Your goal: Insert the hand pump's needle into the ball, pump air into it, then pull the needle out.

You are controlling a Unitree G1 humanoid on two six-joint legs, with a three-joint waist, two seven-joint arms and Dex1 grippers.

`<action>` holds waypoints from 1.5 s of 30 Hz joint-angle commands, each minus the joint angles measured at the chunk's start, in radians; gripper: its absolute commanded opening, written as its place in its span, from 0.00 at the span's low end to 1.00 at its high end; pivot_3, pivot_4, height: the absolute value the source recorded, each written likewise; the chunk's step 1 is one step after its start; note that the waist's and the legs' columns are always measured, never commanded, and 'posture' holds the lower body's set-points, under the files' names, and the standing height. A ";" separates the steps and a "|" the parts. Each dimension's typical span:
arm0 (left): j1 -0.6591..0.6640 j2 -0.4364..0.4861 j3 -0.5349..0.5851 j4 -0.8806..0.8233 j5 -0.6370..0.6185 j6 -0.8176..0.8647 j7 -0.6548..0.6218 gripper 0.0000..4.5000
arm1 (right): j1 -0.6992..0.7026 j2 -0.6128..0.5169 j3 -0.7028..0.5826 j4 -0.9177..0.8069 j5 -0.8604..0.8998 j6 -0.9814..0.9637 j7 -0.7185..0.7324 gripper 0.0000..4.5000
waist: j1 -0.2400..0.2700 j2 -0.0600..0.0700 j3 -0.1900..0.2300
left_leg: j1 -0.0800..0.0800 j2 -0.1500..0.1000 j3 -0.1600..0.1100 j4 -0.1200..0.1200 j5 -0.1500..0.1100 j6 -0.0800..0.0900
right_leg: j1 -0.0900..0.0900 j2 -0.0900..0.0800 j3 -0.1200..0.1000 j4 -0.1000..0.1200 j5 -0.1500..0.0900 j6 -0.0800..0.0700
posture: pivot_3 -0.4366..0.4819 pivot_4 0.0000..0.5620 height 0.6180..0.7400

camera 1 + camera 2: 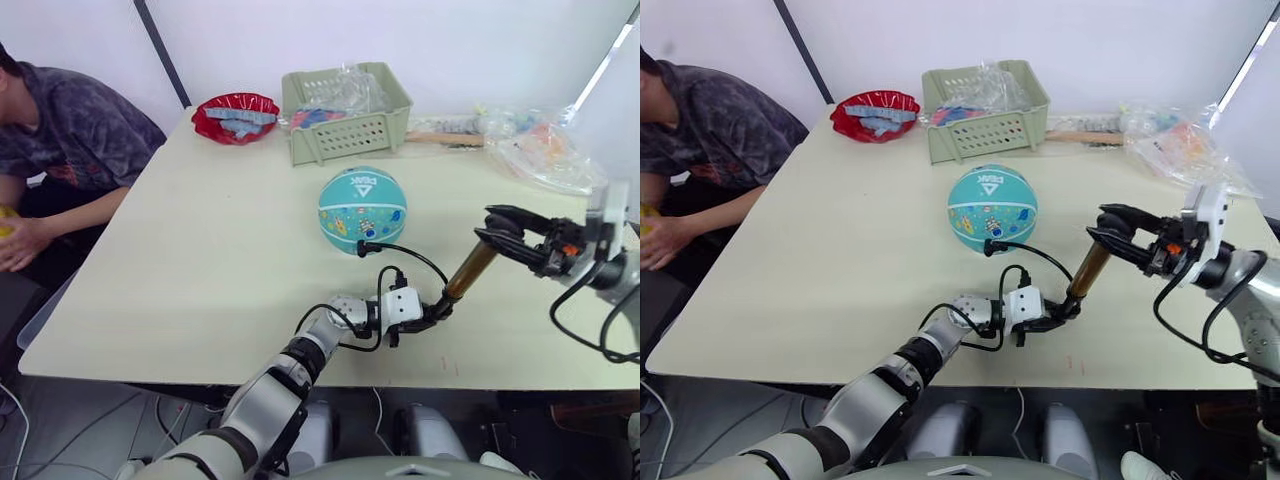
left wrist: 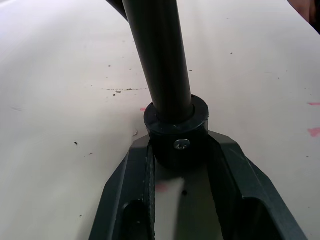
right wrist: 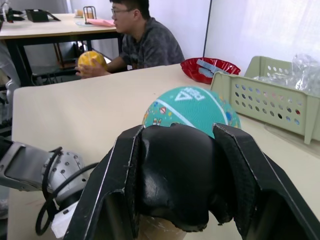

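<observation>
Left gripper (image 1: 432,312) is clamped on the hand pump (image 1: 468,273) at its bottom cap, low on the table (image 1: 200,260). Right gripper (image 1: 493,230) is closed around the pump's black T-handle at the top, so the barrel stands tilted between the two. The thin hose runs from the pump to the ball (image 1: 362,209), which sits mid-table in front of the green basket (image 1: 345,112). The needle itself is too small to make out.
</observation>
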 commanded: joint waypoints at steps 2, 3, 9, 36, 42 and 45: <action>0.061 0.041 -0.052 0.086 0.077 0.071 -0.024 0.22 | 0.086 0.071 0.150 0.101 -0.170 -0.094 -0.001 0.36 | -0.001 -0.001 -0.004 | 0.000 0.000 0.000 0.000 0.000 0.000 | 0.000 0.000 0.000 0.000 0.000 0.000 | 0.48 0.27 1.00; 0.061 0.041 -0.051 0.086 0.077 0.072 -0.024 0.22 | 0.093 0.085 0.161 0.115 -0.184 -0.110 -0.004 0.36 | -0.001 -0.002 -0.005 | 0.001 0.000 0.000 0.000 0.000 0.000 | 0.000 0.000 0.000 0.000 0.000 0.000 | 0.48 0.27 1.00; 0.059 0.043 -0.050 0.097 0.080 0.071 -0.016 0.22 | 0.122 0.131 0.212 0.163 -0.253 -0.174 -0.009 0.36 | -0.005 -0.002 -0.008 | 0.002 0.000 0.000 -0.001 0.000 0.000 | 0.000 0.001 0.000 0.000 0.000 0.000 | 0.48 0.27 1.00; 0.058 0.034 -0.056 0.119 0.087 0.061 -0.006 0.22 | -0.258 -0.119 -0.219 -0.012 0.275 0.242 -0.075 0.36 | 0.003 0.012 0.009 | -0.002 -0.001 0.001 0.001 0.000 0.000 | -0.001 -0.001 0.001 0.000 0.001 0.001 | 0.48 0.27 1.00; 0.056 0.038 -0.056 0.113 0.086 0.060 -0.013 0.22 | -0.338 -0.161 -0.256 -0.005 0.348 0.309 -0.097 0.36 | 0.003 0.012 0.011 | -0.003 -0.001 0.001 0.001 0.000 0.000 | -0.001 -0.002 0.000 0.000 0.001 0.000 | 0.48 0.27 1.00; 0.055 0.040 -0.055 0.111 0.085 0.061 -0.016 0.22 | -0.368 -0.167 -0.263 0.001 0.355 0.319 -0.105 0.36 | 0.003 0.013 0.014 | -0.004 -0.001 0.001 0.001 0.000 0.000 | -0.002 -0.002 0.001 0.000 0.001 0.000 | 0.48 0.27 1.00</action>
